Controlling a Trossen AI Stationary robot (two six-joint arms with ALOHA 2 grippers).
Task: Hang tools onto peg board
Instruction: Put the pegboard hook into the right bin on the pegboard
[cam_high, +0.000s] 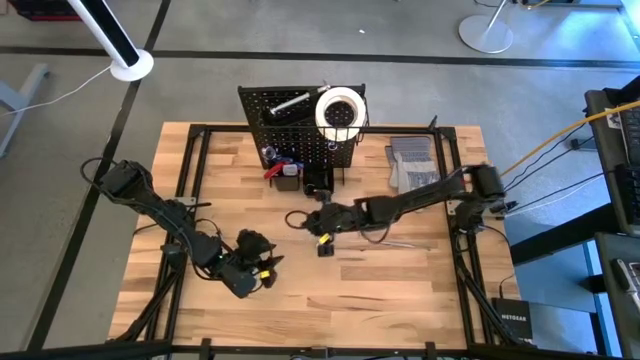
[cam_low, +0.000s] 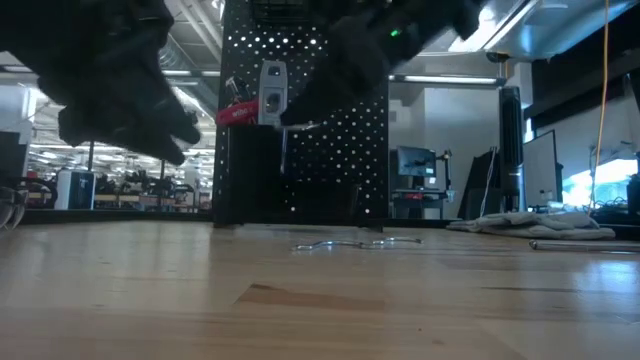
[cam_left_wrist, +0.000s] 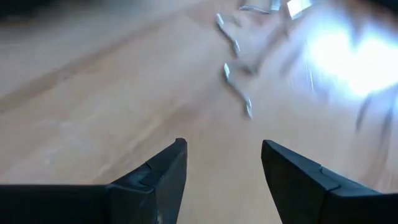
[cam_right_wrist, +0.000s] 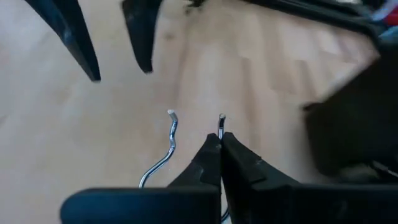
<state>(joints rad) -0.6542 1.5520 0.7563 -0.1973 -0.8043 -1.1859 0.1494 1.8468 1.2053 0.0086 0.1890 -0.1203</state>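
The black peg board stands upright at the table's far middle. A white tape roll sits in its wire basket, and red-handled pliers sit at its foot. My right gripper hovers just in front of the board, shut on a bent silver wire hook. My left gripper is open over bare wood near the table's near left. More silver wire pieces lie ahead of it. My right gripper pinches one prong of the silver wire hook between its two fingertips, just below that prong's free end. The second prong stands free beside the fingers. The rest of the wire runs back under the gripper and is hidden by it.
Grey work gloves lie on the table's far right. A thin silver wire piece lies flat on the wood in front of the board. A thin rod lies right of my right gripper. Black frame rails run along both table sides.
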